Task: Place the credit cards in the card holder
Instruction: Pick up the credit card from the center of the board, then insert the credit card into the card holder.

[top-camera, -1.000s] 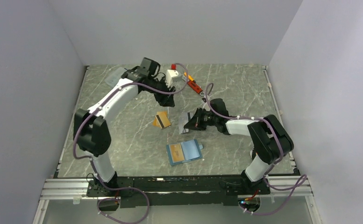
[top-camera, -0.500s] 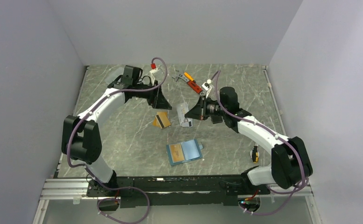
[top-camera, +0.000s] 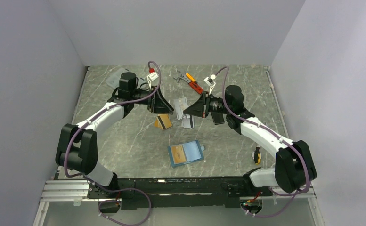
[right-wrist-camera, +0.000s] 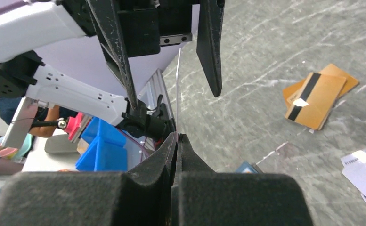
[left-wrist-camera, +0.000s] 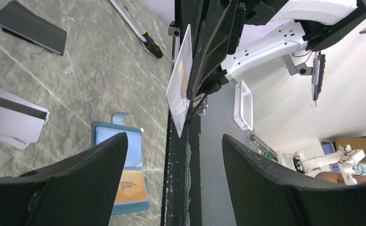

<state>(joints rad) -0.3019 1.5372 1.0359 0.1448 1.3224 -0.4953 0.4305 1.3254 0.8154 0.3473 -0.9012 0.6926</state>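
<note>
**Top view.** In the middle of the frame the right gripper [top-camera: 186, 113] is pinched shut on a pale card [top-camera: 181, 102], holding it up off the table [top-camera: 124, 141]. The left gripper [top-camera: 170, 110] faces it closely from the left. Just below them lie the orange cards [top-camera: 163, 121] and silver cards [top-camera: 188, 122]. The card holder [top-camera: 186, 153] lies open at lower centre, well apart from both grippers.

**Left wrist view.** The left gripper's fingers [left-wrist-camera: 77, 183] fill the bottom corners, spread wide and holding nothing. The pale card [left-wrist-camera: 181, 80] stands at upper centre, in line with the gap and touching neither finger. The card holder [left-wrist-camera: 119, 174] lies at lower centre-left.

**Right wrist view.** The pale card [right-wrist-camera: 178, 94] shows edge-on as a thin line rising from the closed fingertips at centre. The left gripper's fingers [right-wrist-camera: 209, 42] hang from the top edge, one on each side of it.

The card looks light, thin, stiff and slick. It is best pinched across its flat faces near a free edge, and a loose grip would likely let it slide.
</note>
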